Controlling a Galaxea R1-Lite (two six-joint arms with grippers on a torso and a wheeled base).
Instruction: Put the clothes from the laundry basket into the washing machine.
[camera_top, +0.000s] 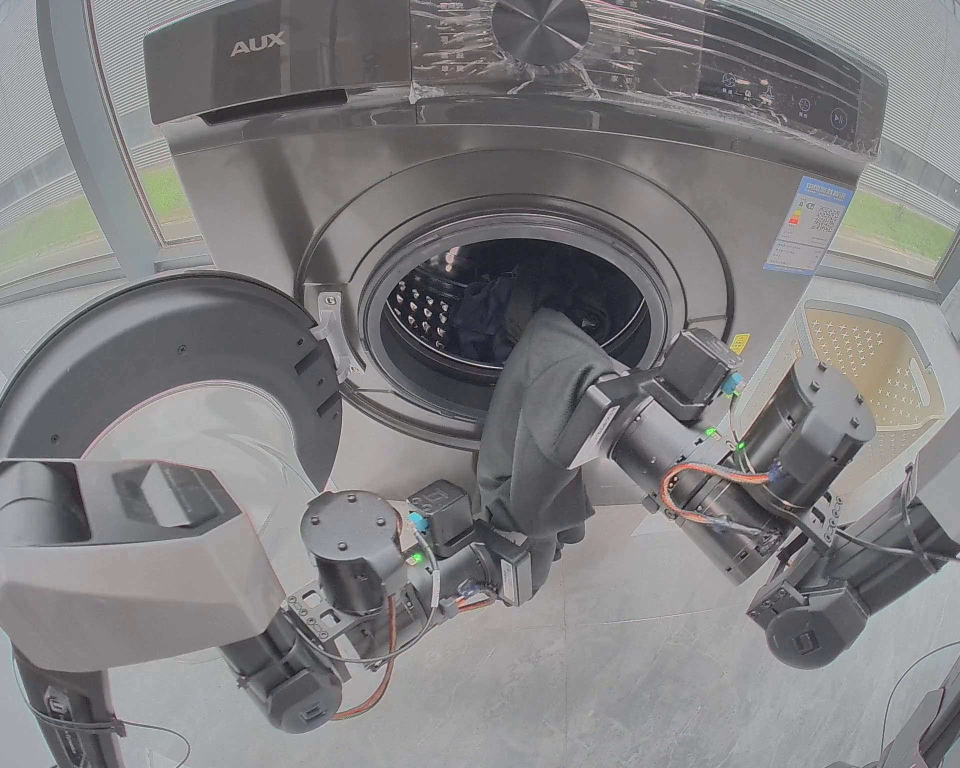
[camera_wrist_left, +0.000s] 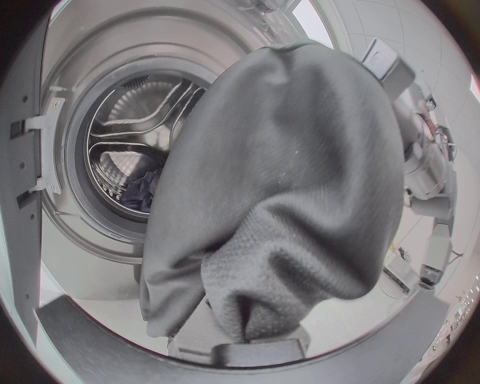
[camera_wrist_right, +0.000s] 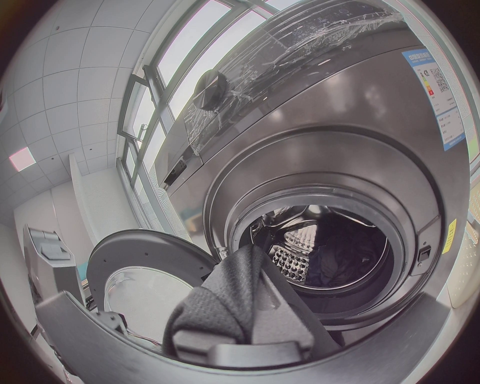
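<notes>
Left hand (camera_wrist_left: 235, 327), right hand (camera_wrist_right: 245, 322) both clamp grey garment (camera_top: 530, 430) at drum (camera_top: 425, 305) mouth; dark clothes (camera_top: 490, 315) inside drum.

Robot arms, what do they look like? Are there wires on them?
Both are black and chunky, built from round, drum-like joints. The left arm and right arm each carry a looping orange cable, thin black wires, a small green light and a teal plug.

Left arm (camera_top: 360, 575) low, forearm stretched forward, left gripper (camera_top: 535, 560) clamped on the garment's (camera_top: 530, 430) lower end, right arm (camera_top: 700, 470) higher, angled up and inward, right gripper (camera_top: 590, 405) clamped on its upper part.
</notes>
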